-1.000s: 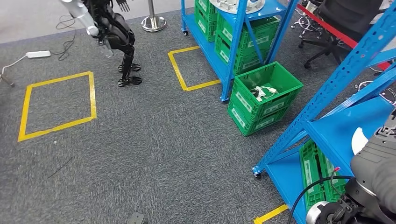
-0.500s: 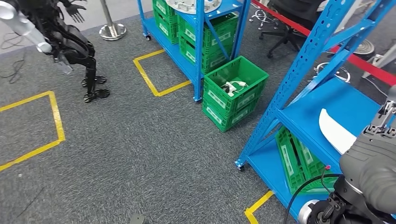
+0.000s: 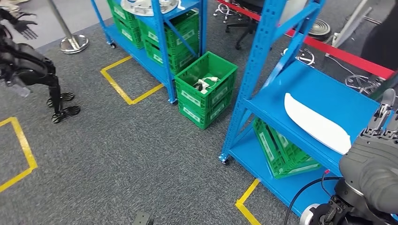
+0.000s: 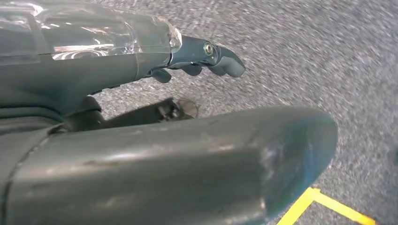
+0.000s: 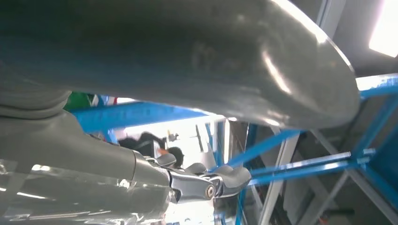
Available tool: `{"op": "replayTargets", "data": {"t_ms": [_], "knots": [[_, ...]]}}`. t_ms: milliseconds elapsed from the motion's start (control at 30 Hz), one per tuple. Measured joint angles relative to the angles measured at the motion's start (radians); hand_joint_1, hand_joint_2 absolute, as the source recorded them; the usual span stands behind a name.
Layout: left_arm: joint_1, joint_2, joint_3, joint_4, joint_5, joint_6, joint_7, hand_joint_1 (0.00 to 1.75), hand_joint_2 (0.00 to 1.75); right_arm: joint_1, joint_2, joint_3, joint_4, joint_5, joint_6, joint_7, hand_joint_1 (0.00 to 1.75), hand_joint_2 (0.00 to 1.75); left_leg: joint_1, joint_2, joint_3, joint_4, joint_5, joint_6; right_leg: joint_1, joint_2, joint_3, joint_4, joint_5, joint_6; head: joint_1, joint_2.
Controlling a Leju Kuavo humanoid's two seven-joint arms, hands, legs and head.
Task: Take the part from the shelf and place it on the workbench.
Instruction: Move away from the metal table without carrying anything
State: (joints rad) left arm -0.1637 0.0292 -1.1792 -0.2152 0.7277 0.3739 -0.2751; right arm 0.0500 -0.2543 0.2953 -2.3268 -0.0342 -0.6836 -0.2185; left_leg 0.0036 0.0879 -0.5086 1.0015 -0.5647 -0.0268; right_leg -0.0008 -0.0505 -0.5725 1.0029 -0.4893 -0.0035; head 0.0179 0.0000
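The long, smooth white part lies flat on the blue metal shelf, its near end just short of the right hand. That hand's fingers are seen parted, holding nothing. The left hand is blurred over grey carpet, its fingers apart and holding nothing.
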Motion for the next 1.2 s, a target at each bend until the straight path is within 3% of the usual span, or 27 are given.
{"op": "replayTargets", "data": {"t_ms": [33, 67, 100, 167, 200, 233, 267, 333, 400, 467, 500, 533, 600, 667, 700, 733, 800, 833, 900, 967, 1000, 1067, 1100, 1133, 1167, 1200], "knots": [[-0.001, -0.001, -0.001, -0.001, -0.001, -0.002, 0.000, 0.00, 0.00, -0.002, 0.000, 0.000, 0.001, -0.002, 0.000, 0.001, 0.00, 0.00, 0.002, -0.034, -0.010, 0.027, -0.019, -0.004, -0.003, 0.010, 0.003, -0.003, 0.001, -0.006, -0.003, 0.000], [-0.001, -0.002, -0.003, -0.001, -0.002, -0.003, 0.000, 0.00, 0.00, -0.004, 0.000, 0.000, 0.002, -0.003, 0.000, 0.002, 0.00, 0.00, 0.004, -0.073, -0.035, 0.078, -0.047, -0.006, -0.004, 0.021, 0.005, -0.005, 0.002, -0.012, -0.008, 0.000], [0.000, -0.003, -0.005, -0.002, -0.003, -0.005, 0.000, 0.00, 0.00, -0.006, 0.000, 0.000, 0.004, -0.005, 0.000, 0.002, 0.00, 0.00, 0.005, -0.096, -0.072, 0.147, -0.078, -0.006, -0.004, 0.033, 0.005, -0.005, 0.001, -0.016, -0.013, 0.000], [0.004, -0.003, -0.006, -0.002, -0.004, -0.007, 0.001, 0.00, 0.00, -0.006, 0.001, 0.000, 0.008, -0.008, 0.000, 0.004, 0.00, 0.00, 0.004, -0.097, -0.149, 0.270, -0.112, -0.005, 0.000, 0.062, 0.006, -0.003, -0.002, -0.020, -0.018, 0.000], [0.004, -0.002, -0.007, -0.002, -0.005, -0.007, 0.002, 0.00, 0.00, -0.006, 0.001, 0.001, 0.010, -0.008, 0.000, 0.006, 0.00, 0.00, 0.004, -0.094, -0.169, 0.288, -0.100, -0.002, 0.001, 0.077, 0.008, -0.002, -0.004, -0.021, -0.019, 0.000], [0.004, -0.002, -0.007, -0.002, -0.006, -0.007, 0.002, 0.00, 0.00, -0.007, 0.001, 0.001, 0.012, -0.007, 0.000, 0.009, 0.00, 0.00, 0.004, -0.096, -0.169, 0.265, -0.067, 0.001, 0.002, 0.091, 0.010, 0.000, -0.006, -0.021, -0.019, 0.000], [0.004, -0.002, -0.007, -0.002, -0.006, -0.007, 0.003, 0.00, 0.00, -0.007, 0.000, 0.001, 0.013, -0.005, 0.000, 0.014, 0.00, 0.00, 0.005, -0.108, -0.151, 0.207, -0.019, 0.005, 0.002, 0.106, 0.015, 0.001, -0.010, -0.020, -0.019, 0.000], [0.003, -0.002, -0.007, -0.002, -0.008, -0.007, 0.006, 0.00, 0.00, -0.010, 0.000, 0.002, 0.016, 0.000, 0.000, 0.022, 0.00, 0.00, 0.008, -0.166, -0.101, 0.082, 0.051, 0.015, 0.000, 0.132, 0.021, 0.004, -0.017, -0.015, -0.019, 0.000], [0.004, -0.002, -0.007, -0.002, -0.008, -0.008, 0.009, 0.00, 0.00, -0.014, 0.000, 0.003, 0.018, 0.006, 0.000, 0.026, 0.00, 0.00, 0.008, -0.198, -0.073, 0.026, 0.061, 0.021, -0.006, 0.157, 0.018, 0.005, -0.019, -0.003, -0.020, 0.000], [0.003, -0.003, -0.008, -0.002, -0.009, -0.008, 0.013, 0.00, 0.00, -0.016, -0.003, 0.004, 0.019, 0.018, 0.000, 0.031, 0.00, 0.00, 0.007, -0.172, -0.062, 0.012, 0.058, 0.025, -0.010, 0.182, 0.015, 0.002, -0.019, 0.010, -0.022, 0.000], [0.003, -0.003, -0.008, -0.003, -0.009, -0.008, 0.013, 0.00, 0.00, -0.018, -0.005, 0.004, 0.019, 0.029, 0.000, 0.036, 0.00, 0.00, 0.009, -0.156, -0.056, 0.005, 0.058, 0.028, -0.009, 0.174, 0.012, 0.008, -0.024, 0.015, -0.020, 0.000], [0.002, -0.005, -0.008, -0.003, -0.009, -0.008, 0.014, 0.00, 0.00, -0.022, -0.008, 0.005, 0.018, 0.040, 0.000, 0.043, 0.00, 0.00, 0.011, -0.138, -0.050, -0.003, 0.059, 0.033, -0.007, 0.153, 0.002, 0.028, -0.038, 0.020, -0.015, 0.000], [0.003, -0.009, -0.008, -0.004, -0.010, -0.008, 0.014, 0.00, 0.00, -0.031, -0.014, 0.009, 0.017, 0.065, 0.001, 0.060, 0.00, 0.00, 0.012, -0.100, -0.039, -0.011, 0.055, 0.039, -0.004, 0.088, -0.048, 0.129, -0.091, 0.030, -0.003, 0.000], [0.007, -0.011, -0.008, -0.004, -0.010, -0.009, 0.015, 0.00, 0.00, -0.036, -0.017, 0.015, 0.017, 0.084, 0.002, 0.074, 0.00, 0.00, 0.010, -0.062, -0.033, -0.011, 0.048, 0.041, -0.008, 0.060, -0.112, 0.252, -0.135, 0.039, 0.005, 0.000], [0.007, -0.011, -0.008, -0.004, -0.010, -0.009, 0.016, 0.00, 0.00, -0.037, -0.018, 0.018, 0.017, 0.092, 0.003, 0.078, 0.00, 0.00, 0.010, -0.045, -0.029, -0.010, 0.043, 0.040, -0.010, 0.055, -0.126, 0.275, -0.131, 0.042, 0.006, 0.000], [0.007, -0.012, -0.008, -0.004, -0.010, -0.009, 0.016, 0.00, 0.00, -0.038, -0.018, 0.021, 0.017, 0.096, 0.004, 0.082, 0.00, 0.00, 0.010, -0.030, -0.024, -0.010, 0.039, 0.038, -0.012, 0.051, -0.123, 0.264, -0.110, 0.044, 0.006, 0.000], [0.003, -0.016, -0.008, -0.005, -0.010, -0.011, 0.016, 0.00, 0.00, -0.043, -0.021, 0.024, 0.017, 0.103, 0.005, 0.088, 0.00, 0.00, 0.010, -0.007, -0.010, -0.011, 0.029, 0.032, -0.014, 0.026, -0.063, 0.138, -0.033, 0.043, 0.008, 0.000], [0.002, -0.018, -0.008, -0.005, -0.010, -0.011, 0.016, 0.00, 0.00, -0.047, -0.022, 0.026, 0.016, 0.105, 0.005, 0.090, 0.00, 0.00, 0.008, 0.002, -0.005, -0.010, 0.024, 0.028, -0.010, 0.006, -0.031, 0.073, -0.008, 0.040, 0.009, 0.000], [0.000, -0.021, -0.008, -0.006, -0.011, -0.012, 0.016, 0.00, 0.00, -0.053, -0.026, 0.029, 0.015, 0.107, 0.006, 0.093, 0.00, 0.00, 0.004, 0.018, 0.001, -0.011, 0.018, 0.018, -0.002, -0.020, 0.001, 0.005, 0.006, 0.029, 0.008, 0.000], [-0.002, -0.022, -0.008, -0.006, -0.012, -0.012, 0.016, 0.00, 0.00, -0.056, -0.028, 0.030, 0.011, 0.114, 0.007, 0.097, 0.00, 0.00, 0.002, 0.037, 0.008, -0.013, 0.013, 0.009, 0.002, -0.008, 0.002, 0.000, 0.002, 0.015, 0.005, 0.000], [-0.003, -0.023, -0.008, -0.006, -0.013, -0.012, 0.017, 0.00, 0.00, -0.057, -0.029, 0.031, 0.007, 0.120, 0.008, 0.100, 0.00, 0.00, 0.004, 0.027, 0.011, -0.010, 0.006, 0.004, 0.000, 0.002, 0.004, -0.003, 0.002, 0.009, 0.003, 0.000], [-0.006, -0.024, -0.008, -0.006, -0.015, -0.012, 0.016, 0.00, 0.00, -0.065, -0.031, 0.033, 0.000, 0.131, 0.010, 0.107, 0.00, 0.00, 0.009, -0.035, -0.011, 0.044, -0.033, -0.004, -0.005, 0.020, 0.008, -0.009, 0.004, -0.004, -0.003, 0.000], [-0.005, -0.025, -0.008, -0.006, -0.016, -0.013, 0.017, 0.00, 0.00, -0.068, -0.032, 0.035, -0.003, 0.136, 0.011, 0.111, 0.00, 0.00, 0.011, -0.072, -0.041, 0.106, -0.064, -0.006, -0.006, 0.029, 0.009, -0.010, 0.005, -0.008, -0.009, 0.000], [-0.004, -0.025, -0.008, -0.006, -0.016, -0.013, 0.017, 0.00, 0.00, -0.071, -0.033, 0.038, -0.005, 0.141, 0.012, 0.114, 0.00, 0.00, 0.011, -0.091, -0.081, 0.180, -0.095, -0.007, -0.005, 0.041, 0.009, -0.010, 0.004, -0.011, -0.014, 0.000], [-0.001, -0.024, -0.008, -0.006, -0.016, -0.014, 0.018, 0.00, 0.00, -0.071, -0.033, 0.041, -0.006, 0.145, 0.012, 0.117, 0.00, 0.00, 0.011, -0.095, -0.120, 0.246, -0.115, -0.007, -0.004, 0.054, 0.009, -0.009, 0.003, -0.013, -0.018, 0.000], [0.001, -0.024, -0.008, -0.005, -0.016, -0.014, 0.019, 0.00, 0.00, -0.072, -0.033, 0.043, -0.006, 0.149, 0.013, 0.121, 0.00, 0.00, 0.011, -0.094, -0.148, 0.285, -0.116, -0.006, -0.002, 0.068, 0.010, -0.008, 0.002, -0.014, -0.019, 0.000]]}}
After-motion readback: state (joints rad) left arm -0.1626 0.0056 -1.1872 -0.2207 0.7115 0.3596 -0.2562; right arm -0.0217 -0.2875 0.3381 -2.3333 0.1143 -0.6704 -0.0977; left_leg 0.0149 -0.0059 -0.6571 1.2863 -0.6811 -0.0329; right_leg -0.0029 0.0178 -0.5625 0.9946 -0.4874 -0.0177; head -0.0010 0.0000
